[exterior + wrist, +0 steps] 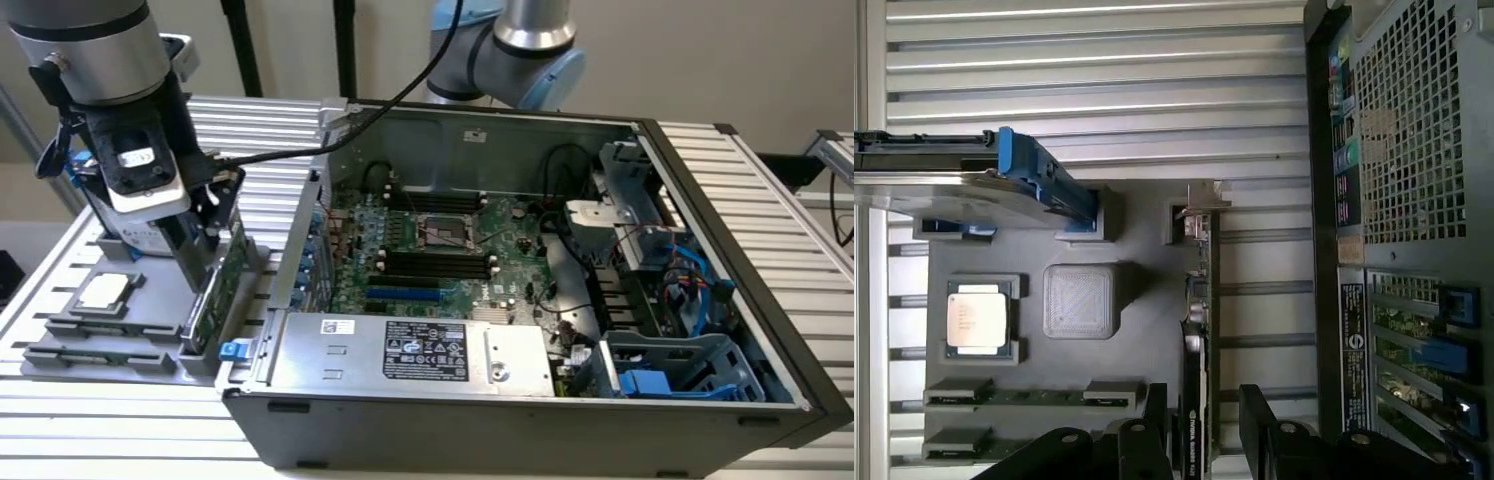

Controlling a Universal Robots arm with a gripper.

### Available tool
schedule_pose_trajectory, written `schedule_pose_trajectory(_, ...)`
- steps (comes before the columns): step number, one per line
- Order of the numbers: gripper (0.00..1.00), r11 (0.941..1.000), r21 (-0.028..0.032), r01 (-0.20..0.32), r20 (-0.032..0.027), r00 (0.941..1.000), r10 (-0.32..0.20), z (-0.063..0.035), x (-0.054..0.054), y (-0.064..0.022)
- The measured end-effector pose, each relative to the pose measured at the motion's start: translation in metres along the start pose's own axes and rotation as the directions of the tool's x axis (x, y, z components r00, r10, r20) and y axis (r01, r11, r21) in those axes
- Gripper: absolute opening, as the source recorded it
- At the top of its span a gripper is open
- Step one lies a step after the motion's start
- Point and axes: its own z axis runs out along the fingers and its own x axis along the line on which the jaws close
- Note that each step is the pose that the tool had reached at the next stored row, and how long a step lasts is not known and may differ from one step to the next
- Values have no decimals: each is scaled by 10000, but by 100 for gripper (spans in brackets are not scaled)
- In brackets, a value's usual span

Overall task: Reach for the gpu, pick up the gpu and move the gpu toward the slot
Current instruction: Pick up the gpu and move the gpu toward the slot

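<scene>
The gripper (1204, 405) has its fingers apart, straddling the upright gpu (1201, 300) at the grey tray (1144, 355) edge beside the computer case (1414, 150).

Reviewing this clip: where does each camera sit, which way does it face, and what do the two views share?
Exterior view: off the arm, raised, looking obliquely down into the open computer case, grey tray at the exterior view's left; the arm and gripper show.
Wrist view: on the wrist, looking straight down at the tray past the gripper, jaws apart either side of the upright gpu.
Shared: gripper, gpu, tray, square chip, case.
</scene>
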Motion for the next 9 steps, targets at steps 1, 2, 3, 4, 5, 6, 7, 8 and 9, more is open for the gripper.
schedule_pose_trajectory(1, 42, 10000, 0, -18, 2, 10000, 18, 18, -1, -8)
schedule_pose_trajectory(2, 42, 10000, 0, -36, 3, 10000, 36, 36, -2, -16)
schedule_pose_trajectory(3, 42, 10000, 0, -51, 5, 10000, 51, 54, -5, -21)
schedule_pose_trajectory(4, 42, 10000, 1, -66, 5, 10000, 66, 72, -11, -25)
schedule_pose_trajectory(5, 42, 10000, 1, -79, 6, 10000, 79, 91, -19, -27)
schedule_pose_trajectory(6, 42, 10000, 0, -90, 6, 10000, 90, 108, -27, -29)
schedule_pose_trajectory(7, 42, 9999, 0, -103, 7, 9999, 103, 126, -33, -30)
schedule_pose_trajectory(8, 42, 9999, -1, -118, 8, 9999, 118, 146, -37, -30)
schedule_pose_trajectory(9, 42, 9999, -1, -130, 8, 9999, 130, 163, -38, -30)
